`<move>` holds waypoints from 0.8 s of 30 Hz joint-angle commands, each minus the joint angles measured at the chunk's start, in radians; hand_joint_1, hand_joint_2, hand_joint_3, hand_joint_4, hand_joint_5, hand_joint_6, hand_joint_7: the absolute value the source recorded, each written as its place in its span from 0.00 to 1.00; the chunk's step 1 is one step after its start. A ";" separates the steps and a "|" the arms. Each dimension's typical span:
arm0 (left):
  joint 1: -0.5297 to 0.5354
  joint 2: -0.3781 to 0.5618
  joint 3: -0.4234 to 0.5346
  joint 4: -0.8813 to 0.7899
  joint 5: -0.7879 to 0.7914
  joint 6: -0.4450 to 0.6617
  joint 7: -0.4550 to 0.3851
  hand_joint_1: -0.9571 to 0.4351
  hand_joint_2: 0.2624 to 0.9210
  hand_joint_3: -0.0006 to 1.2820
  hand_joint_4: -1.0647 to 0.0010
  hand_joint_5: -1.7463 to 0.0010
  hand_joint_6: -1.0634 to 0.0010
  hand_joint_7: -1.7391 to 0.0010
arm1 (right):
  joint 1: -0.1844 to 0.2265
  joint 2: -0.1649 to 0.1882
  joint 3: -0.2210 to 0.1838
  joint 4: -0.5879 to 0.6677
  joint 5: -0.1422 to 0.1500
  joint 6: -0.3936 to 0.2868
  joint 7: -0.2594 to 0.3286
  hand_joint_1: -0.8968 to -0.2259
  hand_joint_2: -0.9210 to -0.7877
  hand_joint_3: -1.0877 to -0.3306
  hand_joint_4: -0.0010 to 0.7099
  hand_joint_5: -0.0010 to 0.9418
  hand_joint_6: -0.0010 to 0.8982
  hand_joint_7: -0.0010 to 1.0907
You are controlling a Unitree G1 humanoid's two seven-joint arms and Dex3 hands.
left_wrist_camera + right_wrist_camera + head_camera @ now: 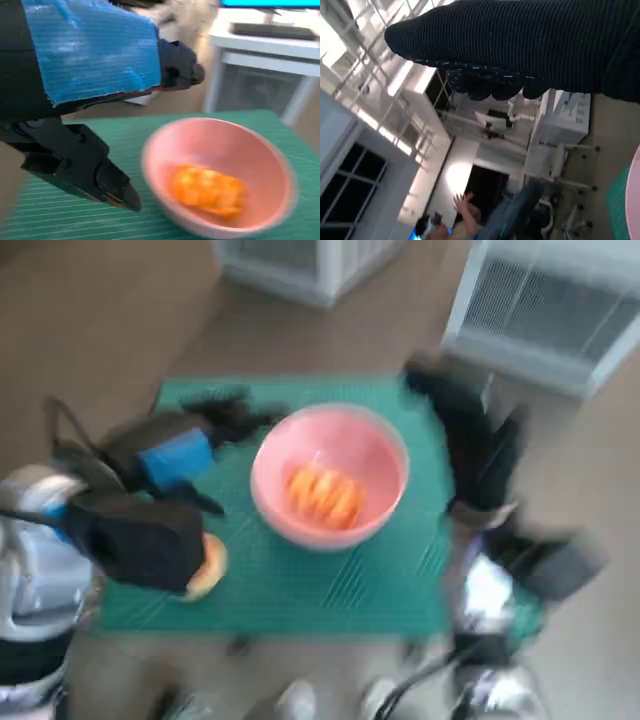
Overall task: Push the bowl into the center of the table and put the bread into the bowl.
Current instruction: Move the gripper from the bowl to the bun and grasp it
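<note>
Head view: left hand (185, 455) open-fingered beside bowl (329, 475), apart.

Motion-blurred head view, second bread (205, 568) half hidden under left arm

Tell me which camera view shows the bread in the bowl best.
The left wrist view: the bread lies close and unobstructed inside the pink bowl, though blurred. The head view shows it smaller, from above. The right wrist view shows no bread, at most a pink sliver at its edge.
</note>
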 commanded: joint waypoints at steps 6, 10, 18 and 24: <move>0.188 0.120 0.105 -0.141 -0.112 0.056 -0.108 0.58 0.69 0.00 0.87 0.99 0.77 0.99 | -0.012 0.014 0.005 0.034 0.032 0.028 0.050 0.25 0.00 0.47 0.39 0.00 0.14 0.39; 0.245 0.144 0.122 -0.165 -0.121 0.057 -0.109 0.57 0.69 0.00 0.87 1.00 0.76 0.99 | -0.019 0.016 0.003 0.047 0.042 0.029 0.072 0.25 0.00 0.47 0.39 0.00 0.14 0.40; 0.327 0.144 0.109 -0.186 -0.082 0.106 -0.064 0.57 0.70 0.00 0.86 1.00 0.75 0.99 | -0.036 0.017 -0.003 0.075 0.063 0.035 0.119 0.25 0.00 0.47 0.39 0.00 0.13 0.40; 0.359 0.134 0.068 -0.183 -0.035 0.130 -0.022 0.57 0.70 0.00 0.85 1.00 0.73 0.99 | -0.040 0.016 -0.007 0.081 0.070 0.042 0.140 0.25 0.00 0.46 0.39 0.00 0.12 0.41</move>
